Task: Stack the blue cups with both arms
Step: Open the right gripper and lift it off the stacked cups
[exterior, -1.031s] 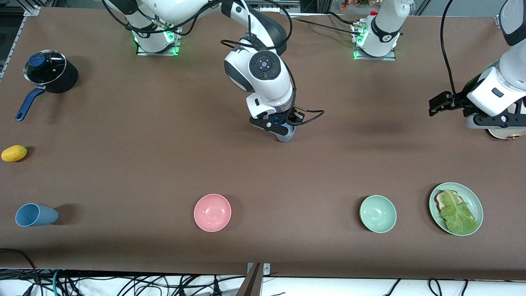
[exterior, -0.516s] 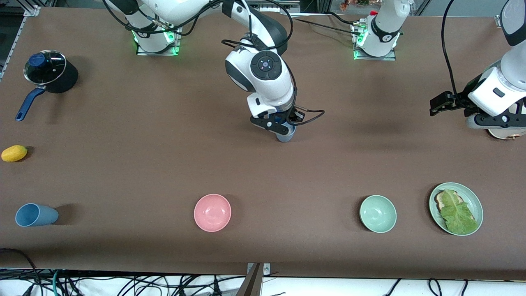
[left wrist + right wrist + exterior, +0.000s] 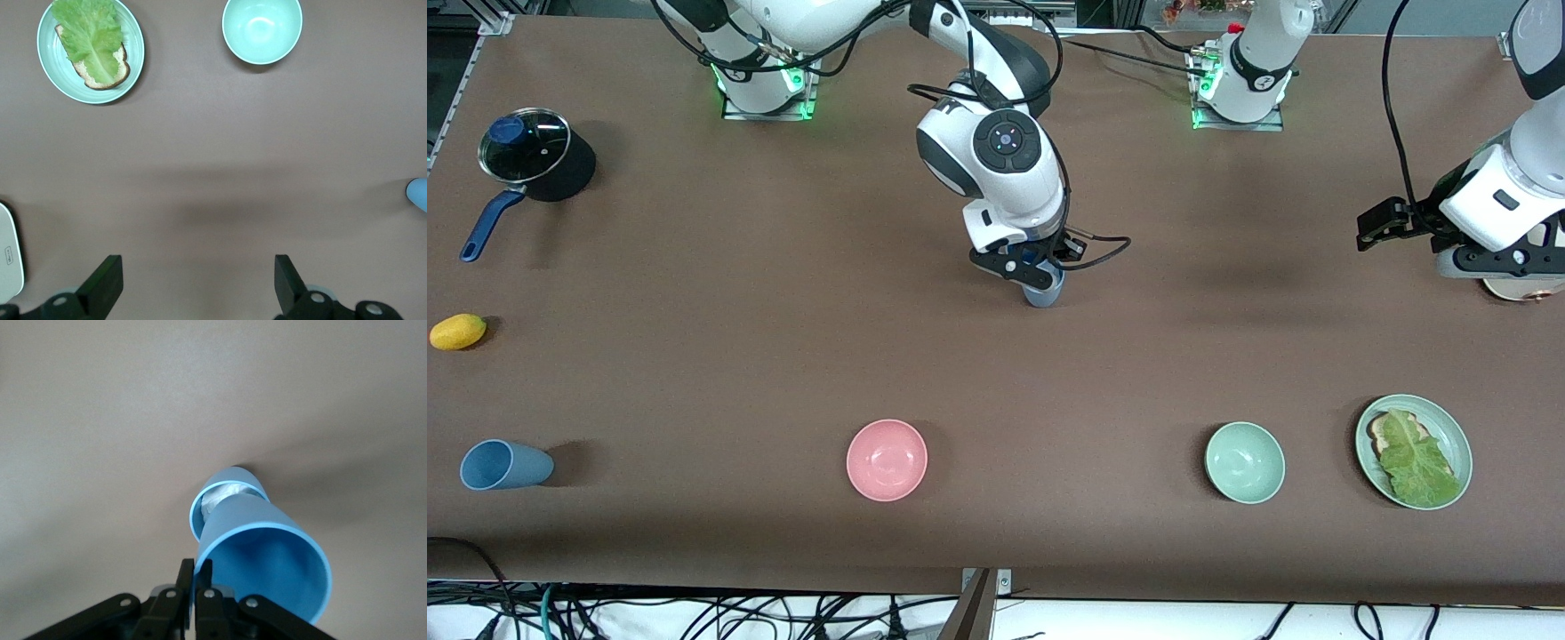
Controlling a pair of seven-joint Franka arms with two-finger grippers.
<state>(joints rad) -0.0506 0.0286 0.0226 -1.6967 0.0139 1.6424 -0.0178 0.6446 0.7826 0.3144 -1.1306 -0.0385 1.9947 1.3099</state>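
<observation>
In the front view, the right gripper (image 3: pixel 1037 274) is sitting well above the middle of the brown table (image 3: pixel 694 356), its fingers pinching the rim of a sky-blue cup (image 3: pixel 1044 292) whose base is pointing down at the tabletop. That base is well clear of the table. The second blue cup (image 3: pixel 503 465), duller and greyer, is lying on its side near the table's front edge at the right arm's end, well apart from the gripper. A third blue cup is right under the held cup's base. A pink bowl (image 3: pixel 887 460) and a pale green bowl (image 3: pixel 1245 462) are sitting nearer the camera, with a green plate (image 3: pixel 1456 436) of bread and lettuce (image 3: pixel 1416 460) beside the green bowl. A yellow lemon-like fruit (image 3: pixel 458 332) and a lidded black saucepan (image 3: pixel 535 162) are resting at the right arm's end. The left gripper (image 3: pixel 1383 222) is waiting, raised at the left arm's end.

In the left wrist view, the left gripper (image 3: pixel 199 283) is hanging with its fingers spread wide over bare table, the pale green bowl (image 3: pixel 261 30) and the plate (image 3: pixel 50 67) below it.

In the right wrist view, the right gripper (image 3: pixel 194 577) is clamping together on the cup's (image 3: pixel 260 550) wall at the rim, and the cup is tilting, its narrow base toward the table.
</observation>
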